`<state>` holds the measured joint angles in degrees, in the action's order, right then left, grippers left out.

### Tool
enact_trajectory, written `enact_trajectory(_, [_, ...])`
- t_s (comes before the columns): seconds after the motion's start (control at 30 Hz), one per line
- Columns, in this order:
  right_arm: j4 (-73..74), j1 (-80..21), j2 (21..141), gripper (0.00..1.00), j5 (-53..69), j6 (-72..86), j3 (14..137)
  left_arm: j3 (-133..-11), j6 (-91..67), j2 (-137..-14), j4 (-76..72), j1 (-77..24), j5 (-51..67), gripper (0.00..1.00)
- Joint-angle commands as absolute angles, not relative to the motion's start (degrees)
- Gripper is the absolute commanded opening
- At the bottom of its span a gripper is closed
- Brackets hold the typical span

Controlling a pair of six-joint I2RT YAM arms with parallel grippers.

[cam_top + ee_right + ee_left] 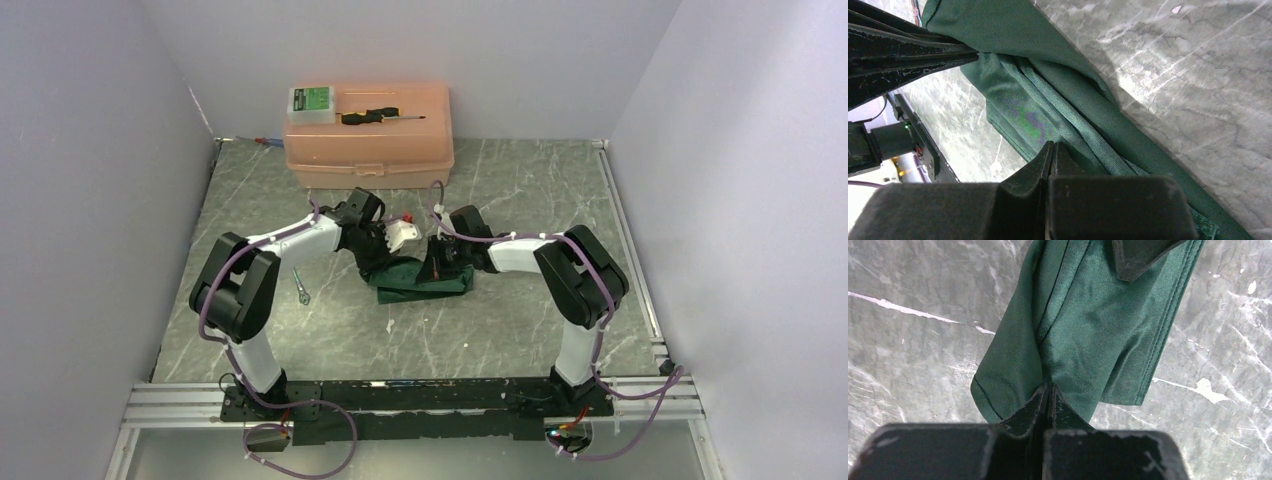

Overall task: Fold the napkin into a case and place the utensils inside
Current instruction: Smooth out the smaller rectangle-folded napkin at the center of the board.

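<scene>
two robot arms are seen from above, bent inward over a grey marbled table (pixel 520 190). the napkin (pixel 425 282), a dark green cloth, lies between them at the middle of the table, folded into several layers and partly lifted.

the left gripper (pixel 1048 390) is seen with its jaws pressed together on a gathered ridge of the cloth, so that the fabric is drawn up into a crease on either side of the tips. the right gripper (pixel 1053 148) is likewise closed, pinching the stacked, hemmed edges of the napkin at the opposite side. the cloth appears to be held from both sides so that one part can be kept anchored while the other is pulled over, which would suit a fold being formed for the case; this is judged, not seen.

one thin silver utensil (pixel 301 288) lies flat on the table to the left of the napkin, apart from it and just beside the left arm's elbow. it is probably left within reach until a pocket exists. no gold-headed utensil can be made out.

at the far edge a peach plastic box (pixel 370 150) is set well clear of the work, with a black-handled screwdriver (pixel 380 117) and a small green-and-white packet (pixel 313 103) resting on its lid.
</scene>
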<state>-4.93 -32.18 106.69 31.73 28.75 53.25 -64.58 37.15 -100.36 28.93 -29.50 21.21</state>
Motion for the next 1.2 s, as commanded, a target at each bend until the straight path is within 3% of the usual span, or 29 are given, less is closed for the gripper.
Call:
enact_trajectory(0.0, [-2.22, -31.56, 105.38, 0.0, 30.52, 27.79, 51.25, -64.79, 38.39, -100.39, 27.49, -30.11, 23.44, 0.03])
enact_trajectory(0.17, [-2.34, -31.55, 105.65, 0.0, 30.96, 27.73, 51.29, -68.85, 36.07, -99.49, 31.78, -30.66, 24.07, 0.04])
enact_trajectory(0.3, [-2.8, -31.48, 106.4, 0.0, 31.32, 27.78, 51.18, -72.95, 34.37, -98.5, 35.76, -30.75, 22.12, 0.35])
enact_trajectory(0.43, [-3.25, -31.61, 106.56, 0.0, 31.6, 28.09, 51.22, -70.67, 35.37, -97.37, 33.04, -30.68, 17.11, 0.49])
enact_trajectory(0.5, [-3.18, -31.55, 106.52, 0.0, 31.56, 28.05, 51.33, -69.96, 35.25, -97.92, 32.59, -30.75, 17.92, 0.51])
enact_trajectory(0.83, [-3.44, -31.62, 105.57, 0.0, 31.23, 28.6, 51.02, -67.37, 35.75, -99.65, 30.08, -31.27, 18.82, 0.43])
enact_trajectory(0.9, [-3.39, -31.57, 105.32, 0.0, 31.15, 28.63, 51.0, -66.53, 36.27, -99.98, 28.92, -31.31, 18.62, 0.36])
enact_trajectory(1.03, [-3.09, -31.55, 105.15, 0.0, 31.11, 28.57, 51.36, -65.31, 37.89, -100.49, 27.49, -31.27, 18.13, 0.07])
enact_trajectory(1.17, [-2.99, -31.61, 105.28, 0.0, 31.03, 28.6, 51.43, -65.99, 38.23, -100.62, 28.47, -31.37, 19.12, 0.03])
